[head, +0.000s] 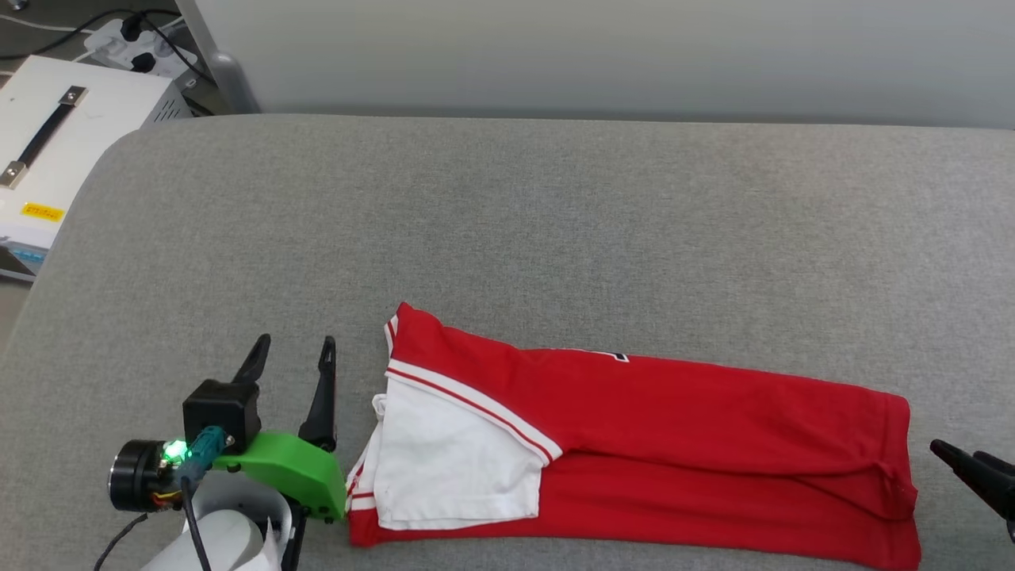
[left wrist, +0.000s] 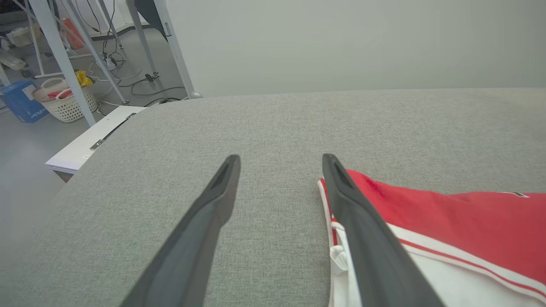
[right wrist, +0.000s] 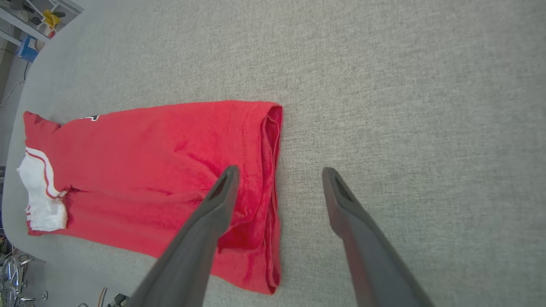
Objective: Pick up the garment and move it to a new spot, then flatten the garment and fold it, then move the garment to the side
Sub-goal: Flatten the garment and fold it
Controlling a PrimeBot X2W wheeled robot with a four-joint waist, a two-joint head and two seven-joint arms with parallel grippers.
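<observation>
Red garment folded on grey surface; left end effector wide; right end effector wide

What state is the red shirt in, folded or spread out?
Folded: the garment lies as a long narrow strip, white sleeve turned in over the red body, layers doubled at the hem.

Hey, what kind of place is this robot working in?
Likely a robotics lab or test room: a grey fabric-covered worktable, a white equipment case beside it, and loose floor cables by metal frame legs.
</observation>
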